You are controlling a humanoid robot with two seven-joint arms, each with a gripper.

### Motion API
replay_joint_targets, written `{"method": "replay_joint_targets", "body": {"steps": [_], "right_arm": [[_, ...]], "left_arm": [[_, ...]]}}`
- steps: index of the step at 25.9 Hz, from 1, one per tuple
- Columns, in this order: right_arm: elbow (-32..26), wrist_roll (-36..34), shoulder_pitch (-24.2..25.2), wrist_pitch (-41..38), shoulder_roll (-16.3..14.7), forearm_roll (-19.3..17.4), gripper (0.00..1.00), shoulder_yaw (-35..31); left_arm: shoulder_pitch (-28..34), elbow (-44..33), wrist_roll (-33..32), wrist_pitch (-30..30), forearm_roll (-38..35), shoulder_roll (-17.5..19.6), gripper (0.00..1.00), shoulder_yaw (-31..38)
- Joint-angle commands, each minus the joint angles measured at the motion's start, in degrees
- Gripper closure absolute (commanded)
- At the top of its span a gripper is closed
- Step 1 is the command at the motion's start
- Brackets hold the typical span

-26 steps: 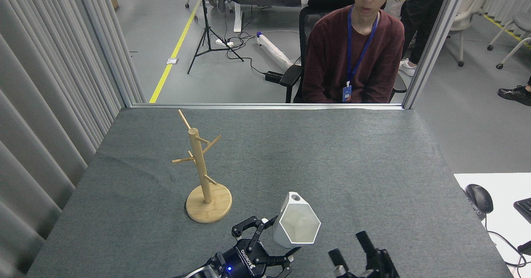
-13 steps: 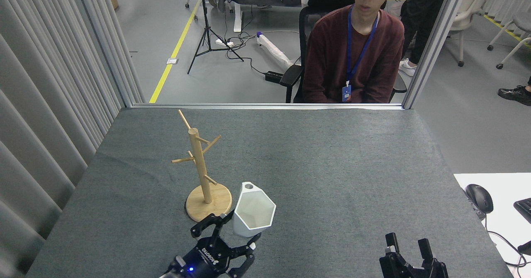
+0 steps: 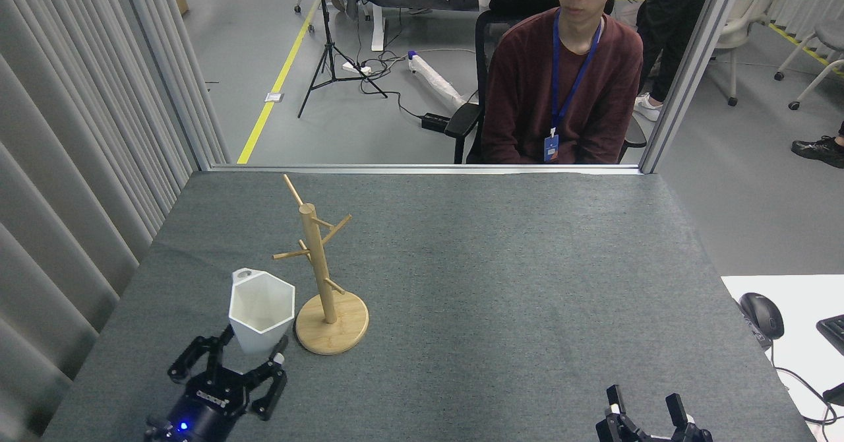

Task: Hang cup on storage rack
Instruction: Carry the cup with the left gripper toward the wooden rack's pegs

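Here the left claw [image 3: 250, 356] grips the white cup [image 3: 261, 309] upright, at nine o'clock just beside the storage rack [image 3: 321, 277]; the right claw [image 3: 647, 410] sits spread apart, holding nothing, over the tabletop [image 3: 501, 284].

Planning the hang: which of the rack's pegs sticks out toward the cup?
The long peg jutting left from the storage rack at mid-height; it ends just above the cup held by the left gripper. The others point back, right or forward.
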Motion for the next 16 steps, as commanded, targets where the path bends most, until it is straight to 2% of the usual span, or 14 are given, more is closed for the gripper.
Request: {"method": "replay_joint_targets", "body": {"steps": [1, 7, 16], "right_arm": [[-0.04, -0.01, 0.74, -0.20, -0.07, 0.23, 0.01, 0.08], [-0.04, -0.01, 1.01, -0.20, -0.07, 0.23, 0.01, 0.08], [-0.04, -0.01, 0.21, -0.11, -0.07, 0.23, 0.01, 0.08]], "left_arm": [[-4.50, 5.00, 0.10, 0.72, -1.97, 0.94, 0.42, 3.18], [-8.64, 8.61, 0.10, 1.16, -5.22, 1.02, 0.42, 3.18], [-8.72, 7.46, 0.10, -0.77, -5.40, 2.08, 0.42, 2.66]]}}
